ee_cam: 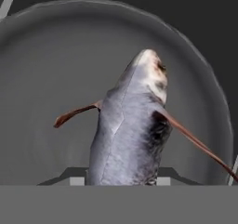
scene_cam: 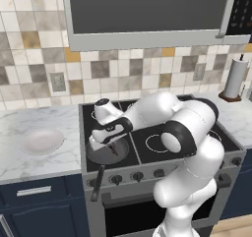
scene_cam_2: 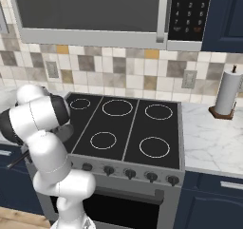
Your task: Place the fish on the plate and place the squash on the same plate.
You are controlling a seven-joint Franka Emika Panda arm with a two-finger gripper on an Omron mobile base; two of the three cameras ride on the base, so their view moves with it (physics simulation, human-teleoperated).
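**Fish in my pincer, but the grip looks thin**

The fish fills the middle of the hand view, its body running up from the bottom edge between my fingertips, head toward the upper centre, reddish fins splayed to the left and lower right; my pincer is clamped on it low on the body, the jaws pressed to either flank. In the left base view my pincer sits just left of centre, over the frying pan on the near-left burner of the stove; the pan's grey floor rings the fish in the hand view, so I judge it sits in the pan or barely off it.

The risks, as I judge them: the body is slim and tapered, so it could slide out of the jaws on the lift; I hold it near one end, so the free length could swing or pivot; a fin could catch the pan rim as I rise.

Further out, the plate lies on the marble counter at the left of the left base view, well apart from the pan; a long carry gives a loose grip time to fail, and a drop short of it would land the fish on the counter or the stove edge.

The squash I cannot find.
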